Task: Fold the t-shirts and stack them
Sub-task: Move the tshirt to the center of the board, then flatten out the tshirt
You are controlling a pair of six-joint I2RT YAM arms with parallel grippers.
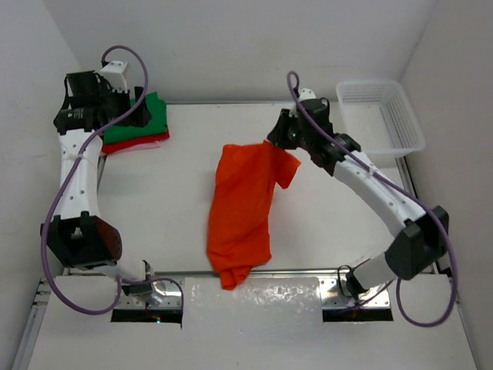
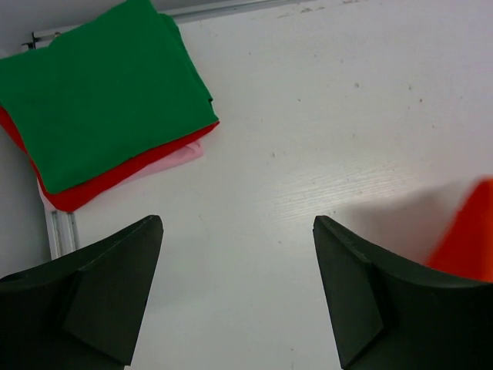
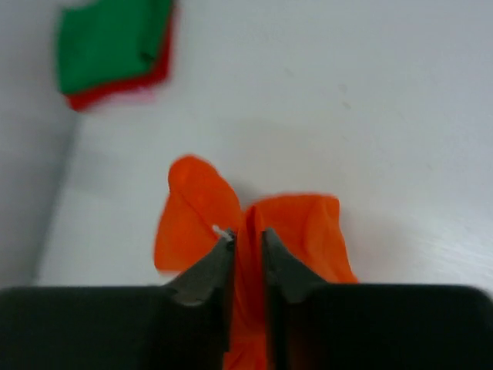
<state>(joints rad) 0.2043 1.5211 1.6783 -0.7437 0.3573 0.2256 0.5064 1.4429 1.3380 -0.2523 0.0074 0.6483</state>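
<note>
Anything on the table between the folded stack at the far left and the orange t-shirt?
No: bare table separates the folded stack from the orange t-shirt, clearest in the top external view.

White counter (image 1: 154, 208). Carries at ten o'clock a folded stack: pink t-shirt (image 2: 181, 158) lowest, under red t-shirt (image 1: 142, 144) and green t-shirt (image 1: 146, 119). Bears at centre the orange t-shirt (image 1: 243, 208), running from one toward six, near end draped over the edge. Holds a mesh basket (image 1: 408, 123) at two o'clock.

White table (image 1: 177, 200) between plain white walls (image 1: 231, 46) (metal rail (image 1: 308, 272) along the near edge), even light.
</note>
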